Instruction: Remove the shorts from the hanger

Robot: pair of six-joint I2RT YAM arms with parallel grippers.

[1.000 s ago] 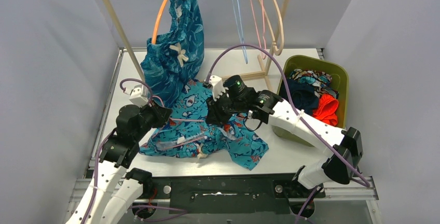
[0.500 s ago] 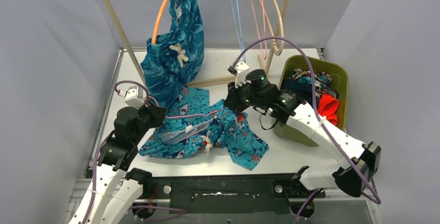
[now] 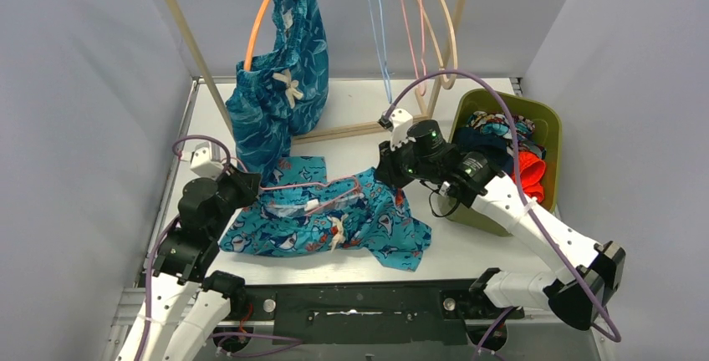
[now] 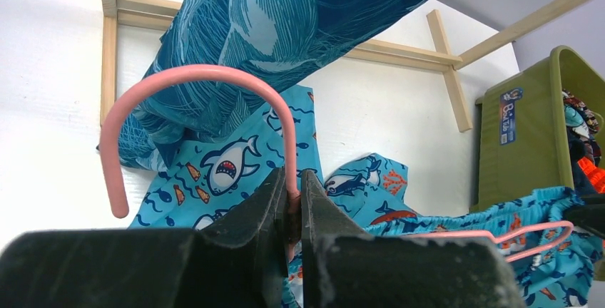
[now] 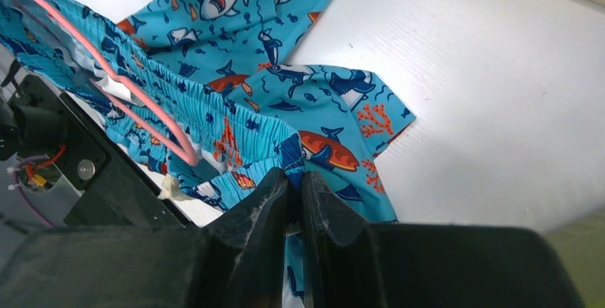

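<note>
here's the tug: to slip the turquoise shark-print shorts off cleanly, the right tool should draw the waistband out toward 3 o'clock, along the line of the pink hanger, while the left tool pins that hanger low and steady so the fabric doesn't snag on its far shoulder. left tool is clamped tight on the hanger's neck just under the hook, at 9 o'clock of the shorts, and right tool is pinched closed on a fold of waistband at 2 o'clock. the shorts lie spread mid-tabletop, hanger threaded through the waistband.
</note>
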